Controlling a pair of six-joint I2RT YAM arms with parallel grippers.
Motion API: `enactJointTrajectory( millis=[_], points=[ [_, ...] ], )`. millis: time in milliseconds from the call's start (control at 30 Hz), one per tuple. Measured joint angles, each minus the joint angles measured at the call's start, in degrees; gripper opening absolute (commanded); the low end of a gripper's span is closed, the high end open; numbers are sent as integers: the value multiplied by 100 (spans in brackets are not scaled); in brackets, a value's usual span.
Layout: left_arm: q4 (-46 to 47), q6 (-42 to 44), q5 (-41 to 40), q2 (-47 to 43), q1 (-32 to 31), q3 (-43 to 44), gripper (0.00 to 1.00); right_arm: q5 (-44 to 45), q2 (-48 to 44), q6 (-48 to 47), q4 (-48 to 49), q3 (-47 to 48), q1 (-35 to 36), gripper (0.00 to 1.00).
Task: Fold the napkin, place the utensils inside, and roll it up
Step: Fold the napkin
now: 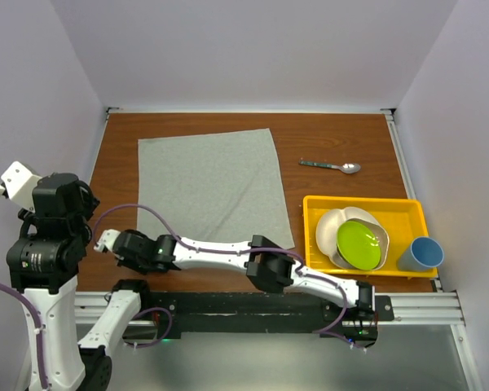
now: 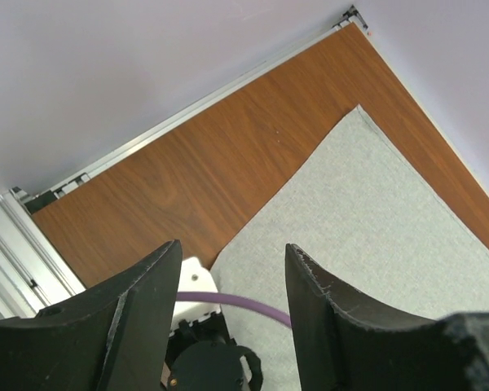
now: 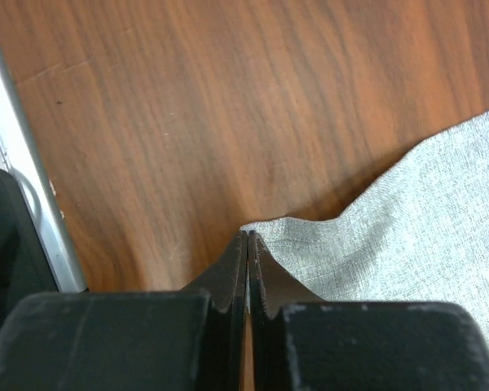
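napkin [image 1: 212, 183]: light grey cloth spread open on the wooden desk [image 1: 342, 138], left of centre, flat but for its near-left corner.
right end effector [image 3: 248, 242]: closed tight, fingertips pressed together on the napkin's near-left corner; the cloth rises in a small ridge where it meets the tips.
right arm: stretched low across the near edge of the desk, from its base on the right to the napkin's left side, beside the metal rail [image 3: 20, 155].
left end effector [image 2: 232, 248]: open and empty, jaws well apart, held high at the desk's left edge, to the left of the napkin.
left arm: raised at the desk's left edge, clear of the cloth.
spoon [image 1: 332, 166]: small and silver, lying on bare wood to the right of the napkin, apart from it, bowl pointing right.
yellow tray [image 1: 363, 200]: near-right of the desk, just this side of the spoon, holding a white dish and a green bowl [image 1: 360, 244].
blue cup [image 1: 420, 254]: upright at the tray's right end; inside or beside it cannot be told.
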Motion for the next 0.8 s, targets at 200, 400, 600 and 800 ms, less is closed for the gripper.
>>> enactJointTrajectory(
  millis=[200,400,600,800],
  points=[
    [-4,-133,50,59,0,-105,58,-925,-581,728,90,-702,-501,0],
    [9,-330,94,61,0,-444,58,-2299,-1705,1838,817,-1766,-1587,0],
    [184,-402,308,48,0,-931,57,-3329,-2330,2570,1425,-2218,-2750,0],
    [501,-494,579,-39,0,-1355,57,-3727,-2343,2599,1290,-2385,-3534,0]
  ],
)
